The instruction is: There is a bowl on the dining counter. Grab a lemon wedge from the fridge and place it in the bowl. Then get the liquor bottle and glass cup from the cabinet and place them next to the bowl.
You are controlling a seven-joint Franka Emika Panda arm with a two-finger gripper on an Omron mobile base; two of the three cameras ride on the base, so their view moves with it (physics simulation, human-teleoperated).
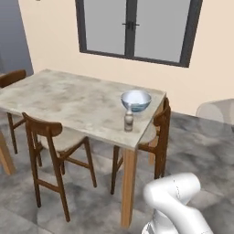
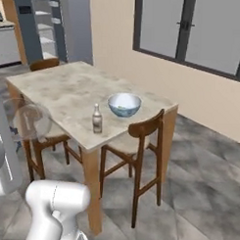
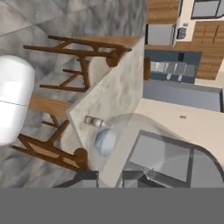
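Clamped on glass cup (image 3: pixel 175 146) (image 2: pixel 30 121) (image 1: pixel 215 110) w/ gripper (image 3: pixel 109 178), as far as can be told; cup right up against the dark finger tips, spreading from 12 to 3 o'clock of them in hand view; clear, colourless, see-thru, rounded wall only faint against what lies behind; in right base view up in the air at 9 o'clock of liquor bottle (image 2: pixel 97 118), past the near edge of dining counter (image 2: pixel 59 88); in left base view at 3 o'clock of bowl (image 1: pixel 137 108), well apart. Upright on counter, slim greyish-brown bottle w/ pale label, just beside bowl at its 7 o'clock in left base view; pale blue-white bowl near counter's corner; brown wooden chairs (image 1: pixel 43 128) round the counter; dark-framed window (image 1: pixel 132 27) at 12 o'clock.
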